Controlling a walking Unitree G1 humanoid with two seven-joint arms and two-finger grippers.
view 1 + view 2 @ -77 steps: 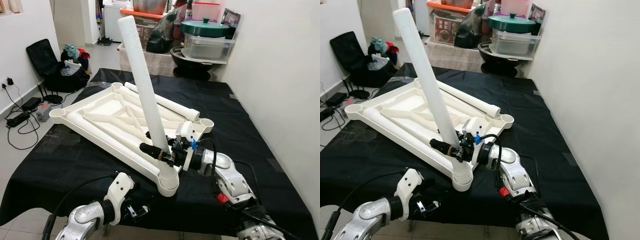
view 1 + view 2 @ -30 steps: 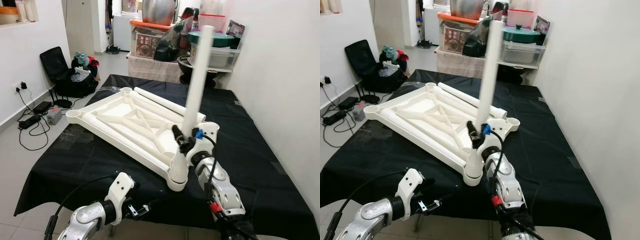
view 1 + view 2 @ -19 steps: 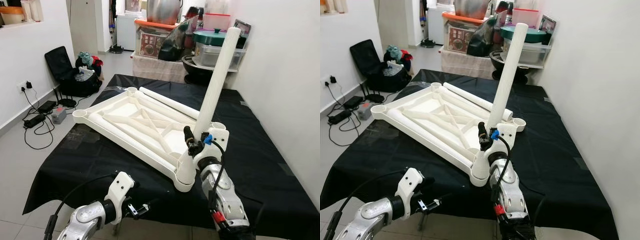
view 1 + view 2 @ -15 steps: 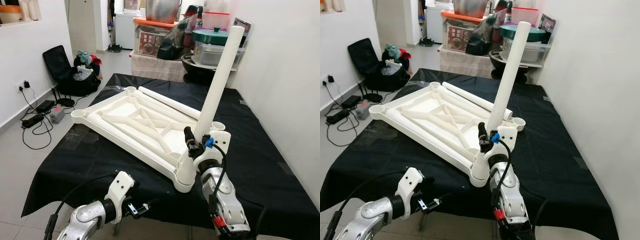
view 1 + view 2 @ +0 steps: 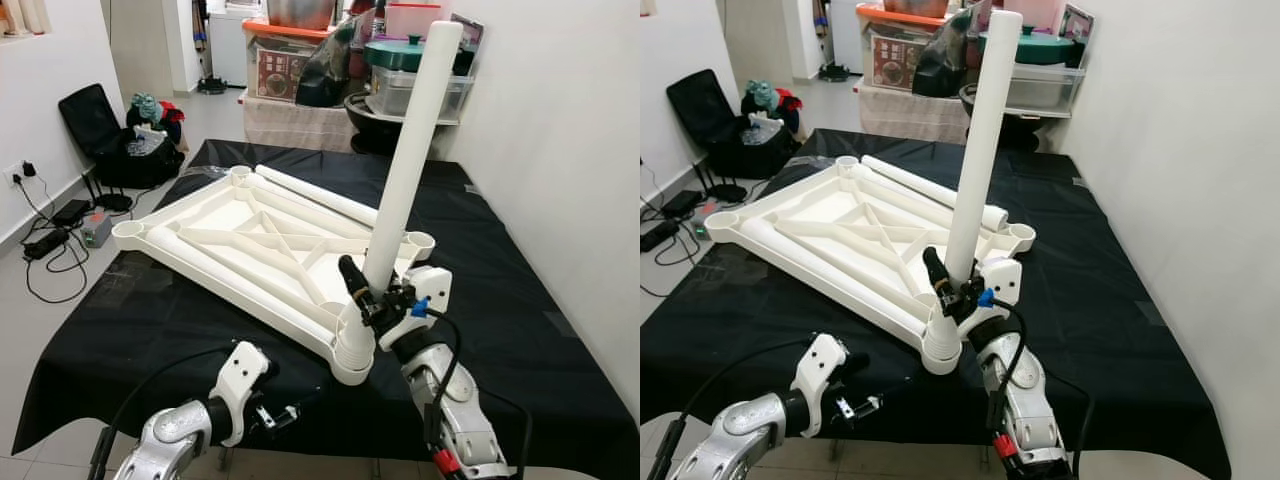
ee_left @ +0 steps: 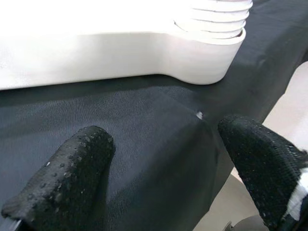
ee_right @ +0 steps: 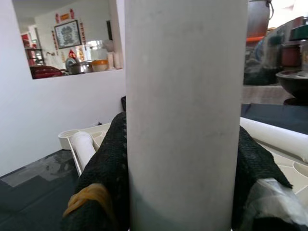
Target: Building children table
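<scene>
Table leg [image 5: 408, 150], a long white tube, is being squeezed near its bottom by the right gripper [image 5: 372, 296], one black finger on each side. Its foot is being stood in the round corner socket [image 5: 350, 358] of the upside-down white table top [image 5: 250, 235], at the near edge of the black-covered table [image 5: 520, 330]. The leg is leaning a little, so it probably needs straightening and pushing down. The left gripper [image 6: 159, 163] is being held wide open just beside that near edge, empty. Two more legs [image 5: 315, 196] are lying on the top.
</scene>
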